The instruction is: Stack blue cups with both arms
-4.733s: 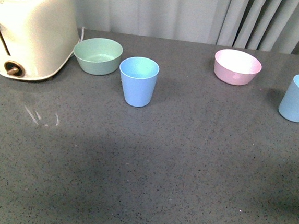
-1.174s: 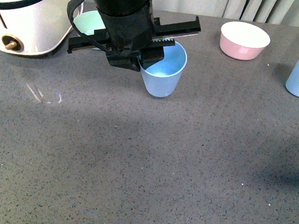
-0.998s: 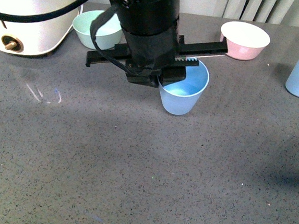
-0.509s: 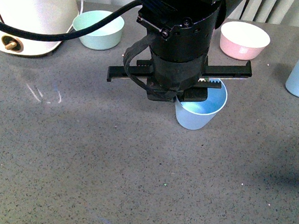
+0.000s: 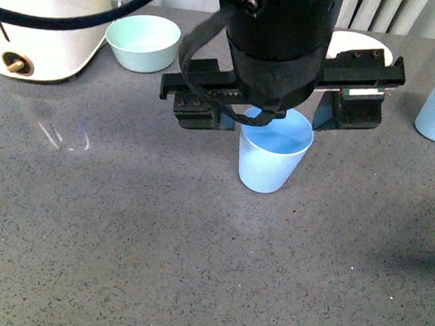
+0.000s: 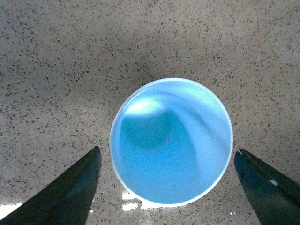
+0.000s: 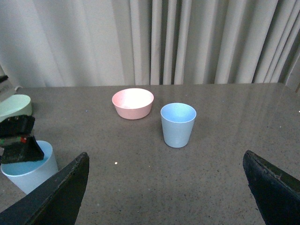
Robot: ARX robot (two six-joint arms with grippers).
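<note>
The left pincer (image 5: pixel 278 119) hangs over the first blue cup (image 5: pixel 267 163), and its jaws are opened wide. It has hold of nothing. In the left wrist view the cup stands upright on the grey table (image 5: pixel 119 238), between the two fingers (image 6: pixel 75 187), with a gap on each side. It seems slightly nearer to one finger than to the other.

The right pincer (image 7: pixel 166 157) is also wide open and empty. The second blue cup (image 7: pixel 178 124) stands well ahead of it, upright, and the pink bowl (image 7: pixel 133 102) is near that cup, a little behind it and to the side.

I think the main danger is an uneven closing. If one finger reaches the wall first, it can push the light cup sideways or tip it over. The wall also tapers and looks smooth, so a weak grip may slide upward. On the right side, a careless approach could knock the pink bowl. Later, a tilted cup may catch on the other's rim.
</note>
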